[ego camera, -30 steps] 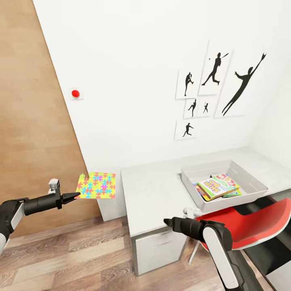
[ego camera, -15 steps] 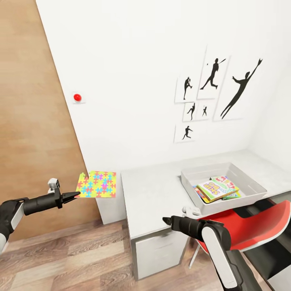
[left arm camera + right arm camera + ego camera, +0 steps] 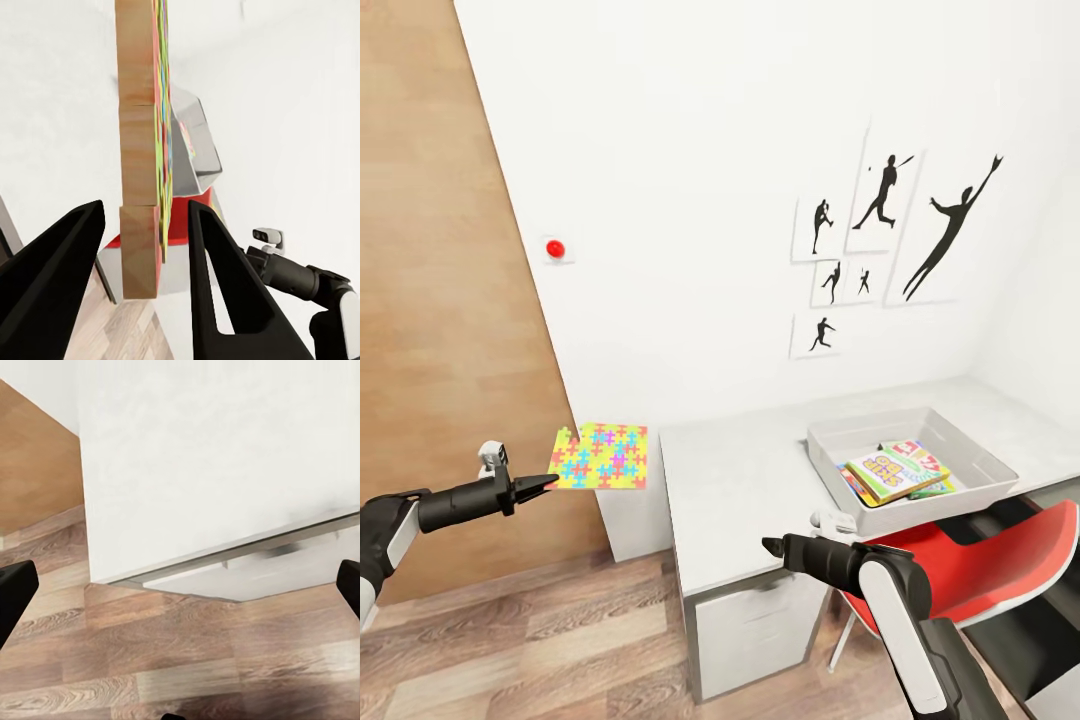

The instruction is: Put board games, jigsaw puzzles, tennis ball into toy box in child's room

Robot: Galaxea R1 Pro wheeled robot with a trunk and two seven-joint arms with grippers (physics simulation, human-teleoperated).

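Brown wood panelling [image 3: 430, 300] covers the far left of the scene, with a small red round button [image 3: 556, 246] on the white wall [image 3: 690, 180] just right of it. My left gripper [image 3: 546, 483] reaches out low on the left, its black fingers [image 3: 217, 277] pinched onto the near edge of a flat, multicoloured jigsaw puzzle board [image 3: 600, 457]. The board is held level in the air, just left of the pale grey table [image 3: 740, 480] and apart from it. In my left wrist view the puzzle [image 3: 141, 150] shows edge-on, a wooden backing with a bright patterned face, clamped between the two fingers.

Right of the puzzle, the table runs along the wall. My right gripper [image 3: 772, 546] hangs at the table's near edge, above the wood-plank floor [image 3: 560, 640]. In the head view its tip looks narrow, but the right wrist view shows its dark fingers [image 3: 16, 589] at opposite sides of the picture, so I take them as spread wide with nothing between them, though I am not fully sure.

Farther right on the table sits a shallow grey rectangular toy box [image 3: 970, 458] with colourful board game boxes [image 3: 897, 472] stacked inside. A red chair [image 3: 990, 555] stands near it, tucked against the table. Black silhouette posters of athletes [image 3: 890, 230] hang on the wall above.
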